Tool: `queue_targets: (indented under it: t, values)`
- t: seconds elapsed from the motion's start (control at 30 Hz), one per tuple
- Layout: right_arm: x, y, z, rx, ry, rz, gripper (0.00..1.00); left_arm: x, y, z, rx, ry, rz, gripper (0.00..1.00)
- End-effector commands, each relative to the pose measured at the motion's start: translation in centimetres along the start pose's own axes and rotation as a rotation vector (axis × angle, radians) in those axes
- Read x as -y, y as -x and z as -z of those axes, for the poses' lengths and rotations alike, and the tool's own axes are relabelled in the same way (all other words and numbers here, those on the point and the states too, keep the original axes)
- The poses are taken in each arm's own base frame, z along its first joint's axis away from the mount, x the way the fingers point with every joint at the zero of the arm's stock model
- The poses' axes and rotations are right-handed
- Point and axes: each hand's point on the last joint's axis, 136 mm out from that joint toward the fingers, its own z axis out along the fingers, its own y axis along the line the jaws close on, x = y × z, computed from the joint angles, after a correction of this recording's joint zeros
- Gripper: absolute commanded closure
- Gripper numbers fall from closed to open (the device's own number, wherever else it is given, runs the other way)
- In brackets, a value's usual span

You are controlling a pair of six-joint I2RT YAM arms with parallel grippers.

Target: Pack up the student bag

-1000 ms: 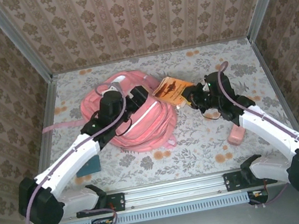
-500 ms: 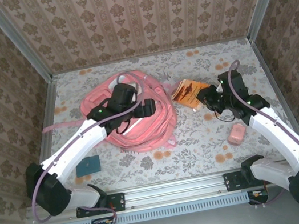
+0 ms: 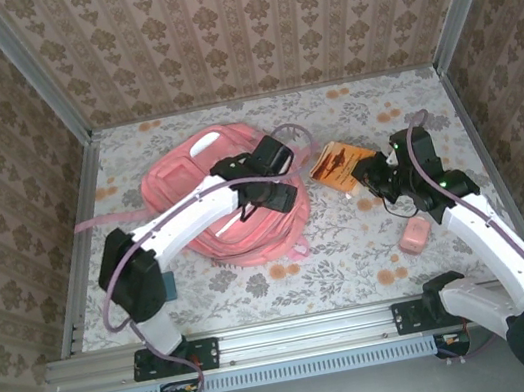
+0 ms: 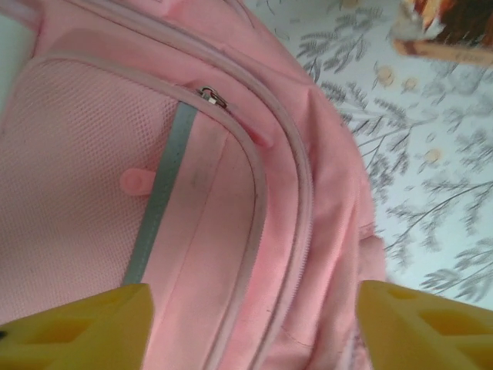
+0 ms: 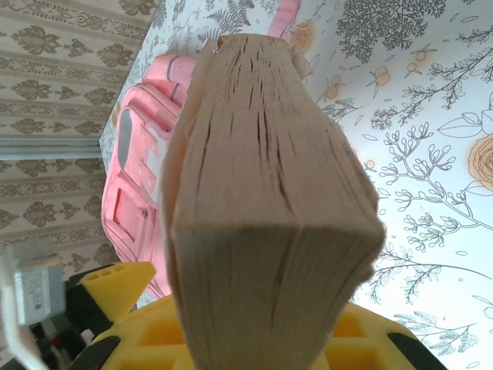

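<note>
1. There is one student bag (image 3: 189, 183). It is big and pink. It lies flat on the flowery table (image 3: 355, 261), a bit left of the middle.
2. There are two robot arms, one on each side, and each has one gripper.
3. The left gripper (image 4: 254, 327) hangs right above the right part of the bag. Its two yellow fingers (image 4: 77, 324) stand wide apart. There is nothing between them but the pink cloth below, and it holds nothing.
4. The left wrist camera shows one grey strip (image 4: 158, 208) on the bag and one small metal zip pull (image 4: 209, 95) at the top end of that strip.
5. There is one book (image 3: 338, 164) with an orange cover. It is just to the right of the bag, near it but not touching.
6. The right gripper (image 3: 368, 177) is closed tight on the book and holds it. In the right wrist camera the book's page edges face us, and the bag lies behind and to the left.
7. There is one small pink thing (image 3: 413, 235) on the table. It is well to the right of the bag.
</note>
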Motion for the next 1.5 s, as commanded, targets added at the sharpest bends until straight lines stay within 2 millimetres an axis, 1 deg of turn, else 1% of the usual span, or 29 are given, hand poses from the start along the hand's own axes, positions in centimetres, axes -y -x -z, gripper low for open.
queue_targets:
  t: [0.0,0.13,0.23,0.3,0.4,0.5,0.77,0.83,0.93,1.0,1.07,1.17,1.2,1.3,1.37,1.47]
  values:
    - [-0.6,0.2,0.7,0.016,0.034,0.022,0.92,-1.2,-2.0,-1.3,-0.141,0.083,-0.070,0.38]
    - [-0.4,0.1,0.6,0.012,0.031,0.019,0.92,-1.6,-2.7,-2.8,-0.219,0.130,-0.083,0.46]
    - [-0.4,0.2,0.6,0.011,0.030,0.014,0.92,-2.1,-3.3,-3.6,-0.263,0.169,-0.098,0.52]
    - [-0.4,0.2,0.6,0.011,0.031,0.014,0.92,-2.4,-3.6,-4.0,-0.280,0.198,-0.113,0.53]
    - [-0.5,0.2,0.5,0.009,0.034,0.012,0.92,-3.0,-3.8,-4.2,-0.291,0.251,-0.129,0.56]
    - [-0.5,0.1,0.4,0.004,0.035,0.010,0.92,-3.3,-3.7,-4.3,-0.288,0.281,-0.138,0.57]
    - [-0.5,0.1,0.4,0.004,0.036,0.007,0.92,-3.4,-4.0,-5.1,-0.312,0.303,-0.175,0.57]
    - [-0.5,0.1,0.4,0.004,0.036,0.007,0.92,-3.4,-3.9,-5.1,-0.308,0.309,-0.186,0.61]
    - [-0.4,0.1,0.5,0.007,0.031,0.007,0.92,-3.5,-3.4,-4.6,-0.286,0.317,-0.186,0.70]
    - [-0.3,0.2,0.6,0.013,0.027,0.010,0.92,-3.6,-2.7,-3.9,-0.259,0.321,-0.183,0.76]
    - [-0.1,0.3,0.8,0.020,0.020,0.017,0.92,-3.9,-2.0,-2.8,-0.222,0.338,-0.180,0.81]
    - [-0.1,0.4,1.1,0.031,0.014,0.047,0.91,-5.0,-0.3,-0.1,-0.115,0.401,-0.154,0.88]
    - [0.0,0.4,1.2,0.034,0.009,0.059,0.91,-5.4,0.3,0.7,-0.077,0.416,-0.143,0.90]
    - [0.0,0.5,1.5,0.042,0.007,0.088,0.91,-6.4,2.1,3.9,0.077,0.446,-0.089,0.92]
    - [-0.1,0.4,1.6,0.038,0.013,0.105,0.91,-6.8,3.1,5.8,0.172,0.446,-0.058,0.92]
    - [-1.0,-0.1,1.7,0.017,0.066,0.142,0.91,-7.1,4.3,8.5,0.297,0.420,-0.014,0.93]
